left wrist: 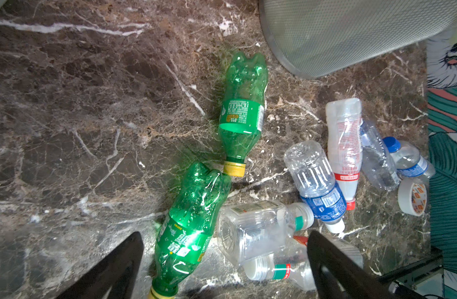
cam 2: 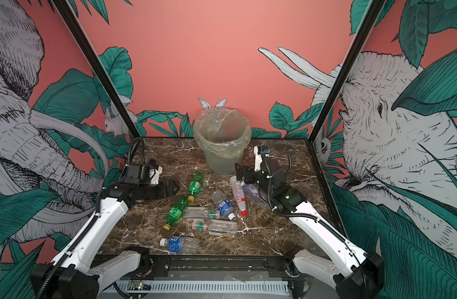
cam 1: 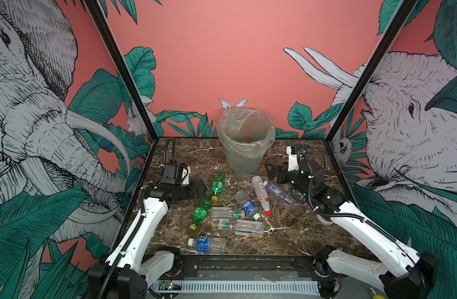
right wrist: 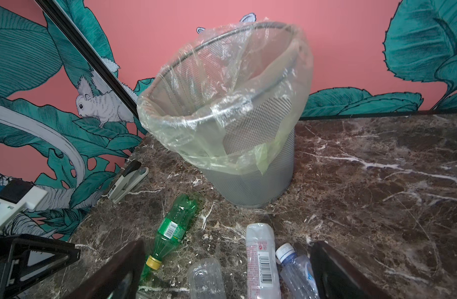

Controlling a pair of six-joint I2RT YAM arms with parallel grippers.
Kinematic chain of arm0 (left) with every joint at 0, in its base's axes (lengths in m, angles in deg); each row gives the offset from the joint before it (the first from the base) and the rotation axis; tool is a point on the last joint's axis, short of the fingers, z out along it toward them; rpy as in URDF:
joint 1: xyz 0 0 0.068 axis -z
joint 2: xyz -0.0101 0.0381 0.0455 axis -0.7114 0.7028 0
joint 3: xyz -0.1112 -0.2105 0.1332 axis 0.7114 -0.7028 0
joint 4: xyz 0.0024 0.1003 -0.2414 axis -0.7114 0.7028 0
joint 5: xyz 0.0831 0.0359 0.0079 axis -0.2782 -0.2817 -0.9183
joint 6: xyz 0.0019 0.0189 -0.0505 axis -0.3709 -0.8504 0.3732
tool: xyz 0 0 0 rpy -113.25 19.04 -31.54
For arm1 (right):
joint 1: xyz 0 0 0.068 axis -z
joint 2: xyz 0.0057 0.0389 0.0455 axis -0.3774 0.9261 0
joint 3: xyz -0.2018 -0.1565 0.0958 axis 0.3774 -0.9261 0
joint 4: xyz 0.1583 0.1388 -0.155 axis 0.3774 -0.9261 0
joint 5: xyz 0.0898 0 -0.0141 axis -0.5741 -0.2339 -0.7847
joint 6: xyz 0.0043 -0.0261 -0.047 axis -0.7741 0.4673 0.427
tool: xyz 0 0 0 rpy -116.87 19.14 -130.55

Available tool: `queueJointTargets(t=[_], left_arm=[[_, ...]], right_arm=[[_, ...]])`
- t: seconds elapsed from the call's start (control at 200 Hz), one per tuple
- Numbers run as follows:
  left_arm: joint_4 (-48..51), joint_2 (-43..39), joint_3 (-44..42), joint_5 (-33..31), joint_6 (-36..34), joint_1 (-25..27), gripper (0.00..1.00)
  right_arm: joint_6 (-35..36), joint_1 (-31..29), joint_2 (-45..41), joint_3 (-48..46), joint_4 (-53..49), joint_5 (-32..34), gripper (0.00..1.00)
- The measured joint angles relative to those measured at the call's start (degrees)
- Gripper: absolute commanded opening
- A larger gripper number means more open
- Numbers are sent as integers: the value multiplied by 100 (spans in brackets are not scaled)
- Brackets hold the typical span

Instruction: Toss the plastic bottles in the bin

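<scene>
The bin [cam 1: 245,152] stands in the middle of both top views, at the back of the table [cam 1: 300,233]. The plastic bottles [cam 1: 249,207] lie flat just below it, 2 of them green. The left gripper [cam 1: 202,188] and the right gripper [cam 1: 269,173] are spread wide and hold nothing.

Grn bottles [cam 1: 218,184], yel caps [cam 1: 214,198]; brn marbled table [cam 1: 300,233]; grey bin [cam 1: 244,163].

Left gripper [left wrist: 225,235] wide open over a yellow-capped green plastic bottle [left wrist: 191,227] and a clear squarish bottle [left wrist: 253,230]. Second green bottle [left wrist: 243,114] at its twelve o'clock, grey mesh bin [left wrist: 351,33] at one, white tape roll [left wrist: 412,196] at three.
</scene>
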Motion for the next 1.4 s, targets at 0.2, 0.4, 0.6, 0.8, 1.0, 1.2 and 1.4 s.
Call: queueJointTargets(t=[0.2,0.4,0.6,0.8,1.0,1.2,1.4], left_arm=[[304,223,70,-96,-118,0,99],[389,243,59,-37,-164,0,99],[289,114,-306,87,-111,15,97],[188,-48,-778,-96,151,282,96],[-28,-136,-1104,-566,494,776,94],[-291,-470,-1539,-911,675,817,93],[-501,-201,-1609,-981,667,820,89]], right_arm=[[-234,0,-229,-385,131,22,99],[-376,0,-409,-634,219,31,99],[-461,0,-566,-793,216,50,99],[-553,0,-769,-922,195,57,99],[-686,0,-850,-1110,120,146,99],[-728,0,-896,-1110,92,208,99],[-835,0,-905,-1110,37,256,99]])
